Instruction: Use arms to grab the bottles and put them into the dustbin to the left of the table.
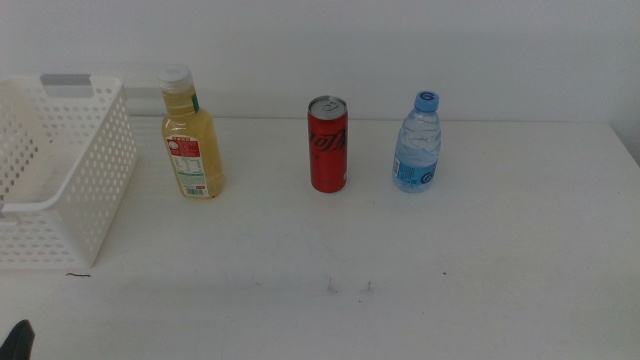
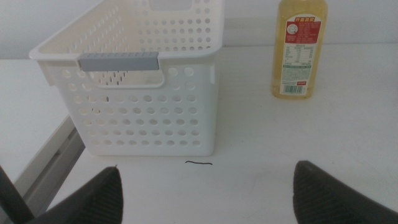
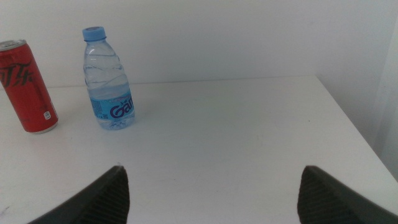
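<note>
Three bottles stand upright in a row at the back of the white table [image 1: 400, 270]: a yellow juice bottle [image 1: 190, 135] with a white cap, a slim red soda can [image 1: 327, 144] and a clear water bottle [image 1: 417, 143] with a blue cap. The white perforated dustbin [image 1: 60, 170] stands at the left. My left gripper [image 2: 205, 193] is open and empty, low at the table's front left, facing the dustbin [image 2: 134, 99] and the juice bottle [image 2: 300, 50]. My right gripper [image 3: 211, 193] is open and empty, well short of the water bottle [image 3: 107, 78] and the can [image 3: 28, 86].
The table's right edge [image 3: 354, 124] runs close beside the right gripper's view. A short dark mark [image 2: 199, 164] lies on the table in front of the dustbin. A tip of the left arm [image 1: 20, 338] shows at the bottom left corner.
</note>
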